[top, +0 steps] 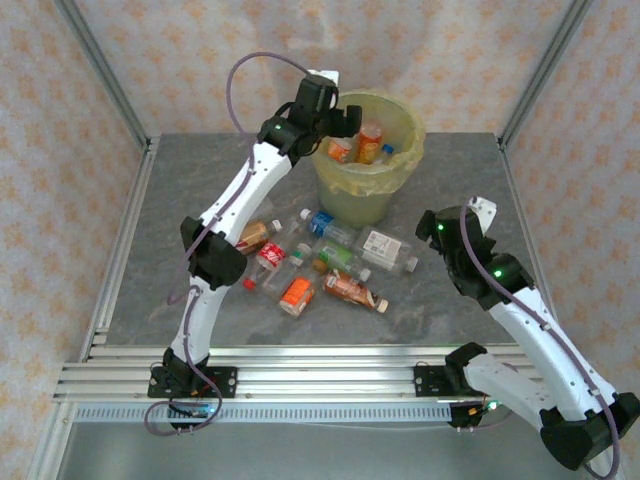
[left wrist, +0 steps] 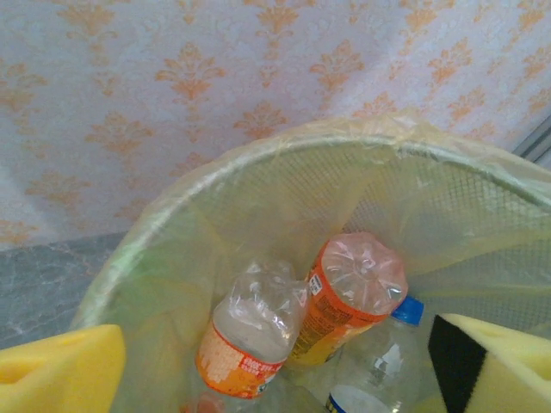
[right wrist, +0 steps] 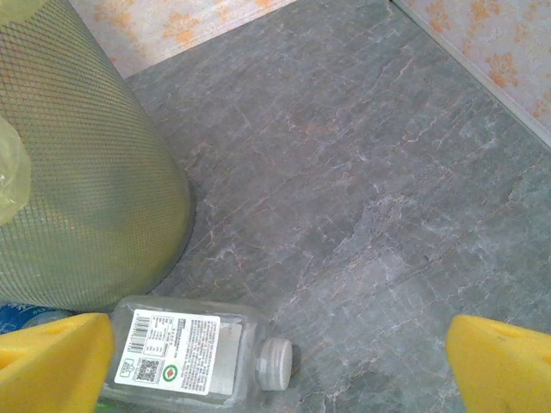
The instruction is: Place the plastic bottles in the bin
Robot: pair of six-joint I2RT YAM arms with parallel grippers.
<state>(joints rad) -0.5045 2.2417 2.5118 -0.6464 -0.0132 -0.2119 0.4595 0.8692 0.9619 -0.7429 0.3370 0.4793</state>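
Note:
The bin (top: pixel 368 190) stands at the back of the table, and its bag-lined rim (left wrist: pixel 258 163) shows in the left wrist view. Inside lie two orange-labelled bottles (left wrist: pixel 250 331) (left wrist: pixel 349 297) and a clear blue-capped bottle (left wrist: pixel 383 357). My left gripper (top: pixel 345 120) (left wrist: pixel 275 366) hangs open over the bin's left rim, holding nothing. Several more plastic bottles (top: pixel 300 262) lie in front of the bin. My right gripper (top: pixel 432 232) (right wrist: pixel 275 366) is open low over the table, beside a white-labelled bottle (right wrist: pixel 185 351) (top: pixel 388 250) lying with its cap pointing right.
The bin's mesh wall (right wrist: pixel 77 189) rises just left of my right gripper. Grey stone tabletop (right wrist: pixel 370 172) stretches right of the bin. Papered walls and metal posts (top: pixel 540 70) enclose the table. An aluminium rail (top: pixel 320 375) runs along the near edge.

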